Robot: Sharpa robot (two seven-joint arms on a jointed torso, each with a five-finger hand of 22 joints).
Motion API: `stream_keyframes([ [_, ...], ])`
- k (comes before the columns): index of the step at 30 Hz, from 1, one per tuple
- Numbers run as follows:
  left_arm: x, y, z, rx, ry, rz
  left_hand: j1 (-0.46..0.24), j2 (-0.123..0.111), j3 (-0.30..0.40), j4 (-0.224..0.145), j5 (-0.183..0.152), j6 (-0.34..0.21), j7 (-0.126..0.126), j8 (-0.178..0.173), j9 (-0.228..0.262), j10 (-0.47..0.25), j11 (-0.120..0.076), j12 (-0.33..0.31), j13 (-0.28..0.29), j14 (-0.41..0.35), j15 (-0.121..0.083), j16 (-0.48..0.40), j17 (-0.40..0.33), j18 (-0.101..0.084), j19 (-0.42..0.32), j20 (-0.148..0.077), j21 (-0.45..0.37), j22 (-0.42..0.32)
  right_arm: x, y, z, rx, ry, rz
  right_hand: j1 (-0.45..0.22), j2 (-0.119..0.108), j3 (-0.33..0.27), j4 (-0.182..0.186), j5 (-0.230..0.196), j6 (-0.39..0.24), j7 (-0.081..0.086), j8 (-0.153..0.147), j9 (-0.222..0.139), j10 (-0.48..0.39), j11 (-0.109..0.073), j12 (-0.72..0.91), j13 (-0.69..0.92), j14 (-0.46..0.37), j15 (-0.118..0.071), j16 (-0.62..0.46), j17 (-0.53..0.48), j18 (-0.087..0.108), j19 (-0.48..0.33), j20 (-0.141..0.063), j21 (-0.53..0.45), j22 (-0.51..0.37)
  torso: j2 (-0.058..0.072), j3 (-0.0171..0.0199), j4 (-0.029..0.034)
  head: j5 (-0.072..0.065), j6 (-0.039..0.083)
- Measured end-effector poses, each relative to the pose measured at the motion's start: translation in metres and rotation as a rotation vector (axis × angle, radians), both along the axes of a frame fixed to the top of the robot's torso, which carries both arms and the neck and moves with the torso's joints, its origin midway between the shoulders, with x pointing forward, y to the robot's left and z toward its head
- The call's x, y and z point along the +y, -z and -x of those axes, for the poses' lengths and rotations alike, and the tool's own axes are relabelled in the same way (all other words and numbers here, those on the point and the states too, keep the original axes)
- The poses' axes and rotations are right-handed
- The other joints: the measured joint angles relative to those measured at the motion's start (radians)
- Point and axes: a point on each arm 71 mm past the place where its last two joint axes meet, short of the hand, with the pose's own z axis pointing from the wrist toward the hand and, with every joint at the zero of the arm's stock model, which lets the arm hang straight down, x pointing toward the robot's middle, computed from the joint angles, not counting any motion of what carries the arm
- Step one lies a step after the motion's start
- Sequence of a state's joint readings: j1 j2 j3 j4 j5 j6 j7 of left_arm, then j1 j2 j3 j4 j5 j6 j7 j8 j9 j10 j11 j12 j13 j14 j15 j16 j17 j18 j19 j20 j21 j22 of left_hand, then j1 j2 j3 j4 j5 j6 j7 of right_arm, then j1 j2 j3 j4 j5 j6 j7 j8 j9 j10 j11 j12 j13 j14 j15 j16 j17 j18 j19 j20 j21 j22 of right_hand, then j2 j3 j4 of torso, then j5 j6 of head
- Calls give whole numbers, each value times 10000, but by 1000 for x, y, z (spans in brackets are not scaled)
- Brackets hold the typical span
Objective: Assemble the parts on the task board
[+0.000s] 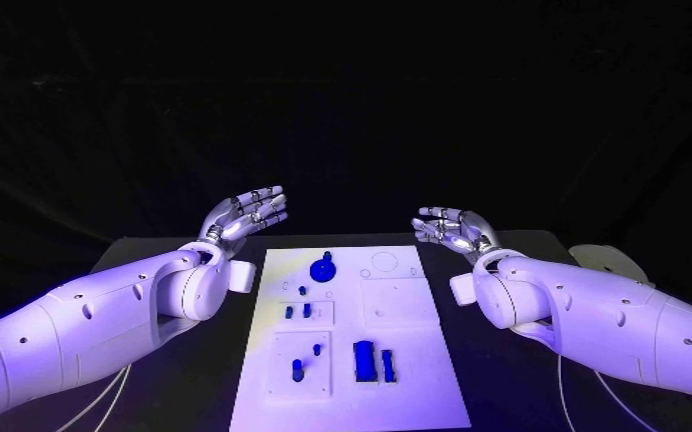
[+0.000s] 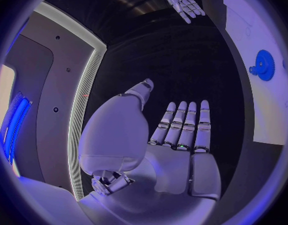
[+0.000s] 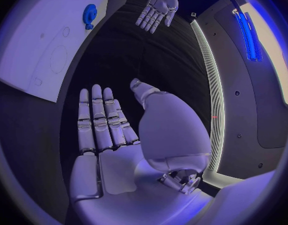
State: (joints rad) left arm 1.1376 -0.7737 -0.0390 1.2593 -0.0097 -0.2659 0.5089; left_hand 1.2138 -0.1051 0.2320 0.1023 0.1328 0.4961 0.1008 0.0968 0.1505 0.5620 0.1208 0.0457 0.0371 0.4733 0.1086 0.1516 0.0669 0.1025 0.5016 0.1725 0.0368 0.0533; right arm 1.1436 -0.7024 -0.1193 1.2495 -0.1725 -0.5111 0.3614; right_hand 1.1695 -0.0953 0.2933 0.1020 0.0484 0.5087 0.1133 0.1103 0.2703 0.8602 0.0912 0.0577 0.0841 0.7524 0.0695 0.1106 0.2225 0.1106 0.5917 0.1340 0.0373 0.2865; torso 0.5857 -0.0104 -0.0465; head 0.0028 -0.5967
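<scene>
Landmark: the task board [image 1: 411, 352], a long white plate, lies in the middle of the black table [image 1: 159, 252] and runs from the near edge away from you.

Left hand: your left hand [image 1: 245, 214] hangs off the board's far left corner, clear of the plate. The palm faces back toward you and the fingers [image 2: 181, 125] lie straight, side by side, with the thumb set apart. It holds nothing and touches nothing.

Right hand: your right hand [image 1: 453, 228] hangs off the board's far right corner, also clear of the plate. The palm faces back toward you, the fingers [image 3: 100, 120] are stretched out and a little apart, and the hand is empty.

Spacing of the hands: they sit on opposite sides of the board's far end, well apart, roughly level with each other.

Gear: a blue gear [image 1: 323, 270] sits on the board near its far end, left of the midline. Your left wrist view shows it as a toothed blue disc on the white plate.

Small pegs: a few short blue pegs [image 1: 297, 310] stand in a raised square left of the board's middle.

Near pieces: two upright blue blocks [image 1: 374, 362] stand side by side near the board's near end. Just left of them, two more small blue pieces [image 1: 299, 370] stand in another raised square.

Outlines: faint circles [image 1: 387, 263] are marked on the board's far right part, beside the gear.

Contact: neither hand touches the board or any part.
</scene>
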Motion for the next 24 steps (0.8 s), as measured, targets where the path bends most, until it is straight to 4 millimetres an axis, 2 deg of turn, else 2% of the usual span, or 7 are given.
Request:
stream_keyframes([
  [2, -1, 0, 1, 25, 0, 7, -958, 292, -642, -286, -372, -1375, -275, -265, -421, -1558, -334, -124, -105, -1315, -302, -422, -187, -278, -1393, -482, -103, -143, 2, -1, 2, 14, 6, -97, -753, 222, -686, -240, -113, -1185, -266, -259, -626, -1787, -211, -134, -198, -1671, -161, -258, -517, -253, -1379, -314, -87, -667, -27, 0, 42, -11, -13],
  [4, -5, 2, 4, 77, 44, 38, -1761, 489, -1077, -477, -618, -2302, -464, -446, -702, -2612, -559, -208, -172, -2201, -507, -708, -310, -458, -2330, -799, -163, -248, 5, -1, 6, 41, -9, -237, -1679, 445, -1362, -473, -223, -2363, -528, -512, -1253, -3789, -423, -270, -392, -3423, -323, -513, -1034, -504, -2751, -623, -162, -1333, -79, 13, 105, -15, -18],
  [6, -12, 3, 8, 139, 98, 86, -2630, 645, -1424, -635, -818, -3053, -618, -599, -927, -3460, -746, -263, -228, -2913, -670, -935, -413, -499, -3086, -1062, -186, -331, 11, -2, 12, 59, -48, -474, -3034, 585, -1804, -632, -292, -3132, -701, -677, -1663, -5138, -562, -356, -518, -4575, -428, -681, -1369, -613, -3642, -824, -210, -1765, -171, 38, 192, -21, -23],
  [9, -23, 3, 15, 190, 87, 140, -6072, 816, -1802, -792, -1035, -3855, -784, -754, -1168, -4365, -941, -343, -288, -3675, -846, -1179, -520, -657, -3894, -1342, -263, -411, 24, -8, 23, 11, -96, -997, -6482, 743, -2286, -793, -349, -3960, -883, -859, -2105, -6612, -712, -415, -654, -5827, -540, -856, -1734, -735, -4609, -1045, -238, -2233, -285, 70, 323, -25, -29],
  [13, -41, 6, 29, 339, -48, 154, -8938, 933, -2033, -916, -1133, -4385, -886, -836, -1328, -4957, -1071, -352, -325, -4184, -959, -1324, -590, -816, -4427, -1522, -264, -472, 37, -16, 40, -82, 11, -1622, -8957, 846, -2574, -920, -394, -4503, -999, -955, -2391, -7562, -805, -471, -746, -6636, -616, -948, -1969, -892, -5229, -1188, -286, -2537, -365, 89, 407, -27, -32],
  [18, -58, 7, 45, 496, -363, 77, -10622, 996, -2157, -984, -1212, -4659, -979, -895, -1424, -5292, -1160, -384, -340, -4465, -1030, -1402, -629, -815, -4723, -1634, -308, -500, 42, -20, 50, -158, 373, -2001, -10400, 906, -2740, -982, -394, -4778, -1100, -1017, -2554, -8110, -858, -511, -792, -7101, -656, -993, -2105, -891, -5576, -1287, -294, -2708, -398, 101, 446, -28, -33],
  [24, -68, 7, 57, 613, -1029, -191, -11596, 1030, -2223, -994, -1257, -4779, -993, -895, -1471, -5441, -1174, -383, -353, -4590, -1082, -1452, -646, -815, -4857, -1672, -308, -515, 41, -23, 54, -260, 816, -2120, -11218, 943, -2812, -994, -432, -4944, -1103, -1032, -2649, -8374, -913, -511, -817, -7333, -697, -1043, -2177, -891, -5745, -1318, -324, -2805, -412, 102, 460, -29, -33],
])
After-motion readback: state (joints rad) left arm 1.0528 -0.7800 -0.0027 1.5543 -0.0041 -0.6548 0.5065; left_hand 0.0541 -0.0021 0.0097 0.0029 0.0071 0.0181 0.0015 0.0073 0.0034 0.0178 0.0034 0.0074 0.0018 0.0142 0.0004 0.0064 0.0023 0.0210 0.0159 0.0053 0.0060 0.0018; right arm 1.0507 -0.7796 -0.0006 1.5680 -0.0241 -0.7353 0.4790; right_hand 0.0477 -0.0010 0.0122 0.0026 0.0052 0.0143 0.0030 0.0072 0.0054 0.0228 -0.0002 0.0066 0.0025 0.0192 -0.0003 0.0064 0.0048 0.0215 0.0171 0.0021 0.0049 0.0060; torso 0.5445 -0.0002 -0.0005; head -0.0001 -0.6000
